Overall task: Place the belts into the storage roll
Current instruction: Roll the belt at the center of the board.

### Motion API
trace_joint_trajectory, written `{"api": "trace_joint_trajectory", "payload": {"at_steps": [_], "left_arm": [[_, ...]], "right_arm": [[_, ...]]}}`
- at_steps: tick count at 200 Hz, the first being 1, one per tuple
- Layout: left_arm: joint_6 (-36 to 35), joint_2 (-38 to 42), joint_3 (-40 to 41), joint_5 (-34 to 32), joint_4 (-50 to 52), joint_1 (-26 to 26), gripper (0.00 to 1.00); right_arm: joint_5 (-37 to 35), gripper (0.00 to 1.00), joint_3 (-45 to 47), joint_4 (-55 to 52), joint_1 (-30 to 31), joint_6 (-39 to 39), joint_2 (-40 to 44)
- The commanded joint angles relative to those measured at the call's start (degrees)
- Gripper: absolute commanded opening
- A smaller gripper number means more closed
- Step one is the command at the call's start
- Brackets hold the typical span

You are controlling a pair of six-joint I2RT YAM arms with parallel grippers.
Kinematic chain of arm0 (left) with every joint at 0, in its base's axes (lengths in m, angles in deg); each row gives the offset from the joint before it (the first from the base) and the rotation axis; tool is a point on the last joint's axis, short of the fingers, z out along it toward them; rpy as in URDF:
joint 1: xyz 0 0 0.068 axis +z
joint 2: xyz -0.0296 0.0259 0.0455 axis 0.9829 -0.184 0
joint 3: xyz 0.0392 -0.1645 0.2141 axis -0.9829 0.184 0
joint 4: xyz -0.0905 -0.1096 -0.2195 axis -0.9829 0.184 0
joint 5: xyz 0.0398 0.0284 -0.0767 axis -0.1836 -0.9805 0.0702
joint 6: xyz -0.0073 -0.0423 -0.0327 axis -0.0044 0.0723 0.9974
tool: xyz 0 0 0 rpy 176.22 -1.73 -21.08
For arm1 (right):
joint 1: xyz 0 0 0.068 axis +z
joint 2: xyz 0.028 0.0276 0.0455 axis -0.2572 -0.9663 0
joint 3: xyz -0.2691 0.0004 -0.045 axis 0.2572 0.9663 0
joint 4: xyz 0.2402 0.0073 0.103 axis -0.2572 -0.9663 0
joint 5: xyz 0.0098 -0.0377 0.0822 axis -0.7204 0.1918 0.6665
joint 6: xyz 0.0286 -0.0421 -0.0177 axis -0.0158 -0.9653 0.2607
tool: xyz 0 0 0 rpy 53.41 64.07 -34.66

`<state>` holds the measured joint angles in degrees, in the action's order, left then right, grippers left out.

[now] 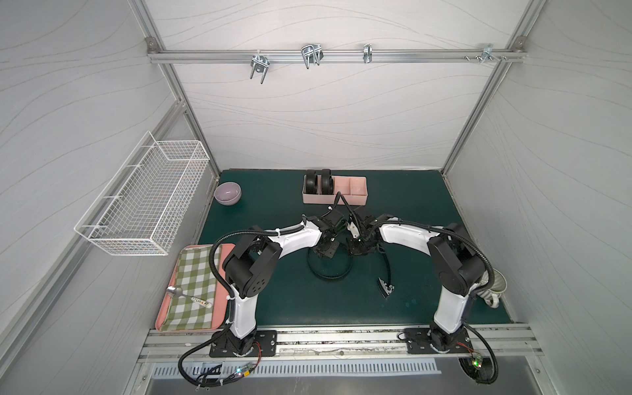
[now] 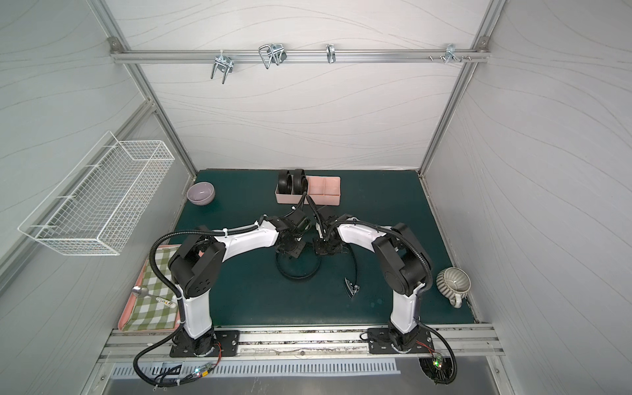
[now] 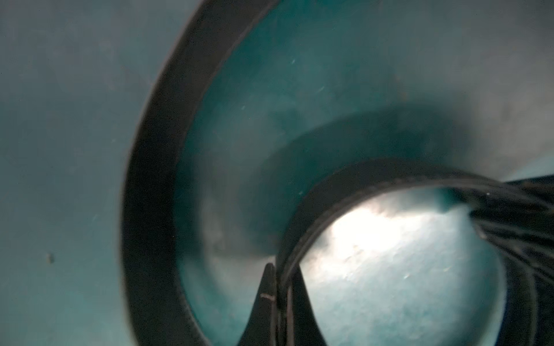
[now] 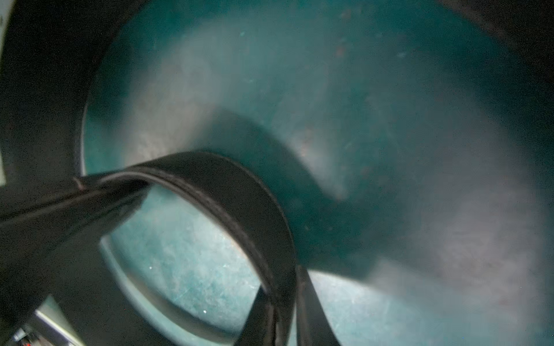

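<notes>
The storage roll (image 1: 337,199) (image 2: 309,199), a pale-pink divided tray, stands at the back of the green mat. Two coiled black belts (image 1: 318,183) (image 2: 292,183) stand in its left compartments. A third belt (image 1: 329,274) (image 2: 297,274) lies in a loose loop mid-mat, its buckle end (image 1: 385,288) (image 2: 352,289) trailing to the right. My left gripper (image 1: 325,251) (image 3: 283,277) is shut on this belt's strap (image 3: 150,209). Close beside it, my right gripper (image 1: 357,248) (image 4: 284,287) is shut on the same strap (image 4: 239,203), and a small inner loop runs between the two grips.
A purple bowl (image 1: 227,193) sits back left. A white wire basket (image 1: 147,205) hangs on the left wall. A pink tray with checked cloth (image 1: 195,290) and a spoon lies front left. A ribbed mug (image 2: 453,282) stands at the right edge.
</notes>
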<state>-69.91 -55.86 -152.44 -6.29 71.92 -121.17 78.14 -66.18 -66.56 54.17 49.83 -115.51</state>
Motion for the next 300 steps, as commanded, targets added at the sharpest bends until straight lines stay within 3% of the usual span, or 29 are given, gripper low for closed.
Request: {"api": "trace_joint_trajectory", "payload": {"at_steps": [1, 21, 85, 145, 196, 233, 300], "left_arm": [[0.6, 0.4, 2.1, 2.7, -6.0, -0.3, 0.17], [-1.9, 2.2, 4.1, 3.6, -9.2, -0.3, 0.29], [-4.6, -0.7, 0.6, 4.8, -9.1, 0.1, 0.30], [-6.8, 3.5, 4.6, 4.0, -12.8, 0.2, 0.49], [-11.7, 5.2, 6.2, 11.3, -16.0, 0.1, 0.42], [-12.9, 4.7, 6.3, 15.6, -15.5, -0.2, 0.26], [-14.9, 3.8, 6.6, 13.4, -13.1, -4.4, 0.29]], "right_arm": [[-1.6, 0.11, -0.3, 0.3, 0.1, -1.6, -0.3], [-1.1, 0.09, 0.1, 0.4, 0.1, -2.6, -0.6], [0.0, 0.07, 2.3, 1.3, -0.7, -3.6, 1.1], [1.2, 0.00, 5.1, -0.4, -0.9, -9.8, 5.5], [4.6, 0.00, 8.1, -0.8, -1.2, -12.6, 9.9], [6.8, 0.00, 8.9, -1.1, -1.3, -13.1, 11.5], [7.4, 0.00, 8.4, -1.5, -3.8, -13.0, 11.0]]}}
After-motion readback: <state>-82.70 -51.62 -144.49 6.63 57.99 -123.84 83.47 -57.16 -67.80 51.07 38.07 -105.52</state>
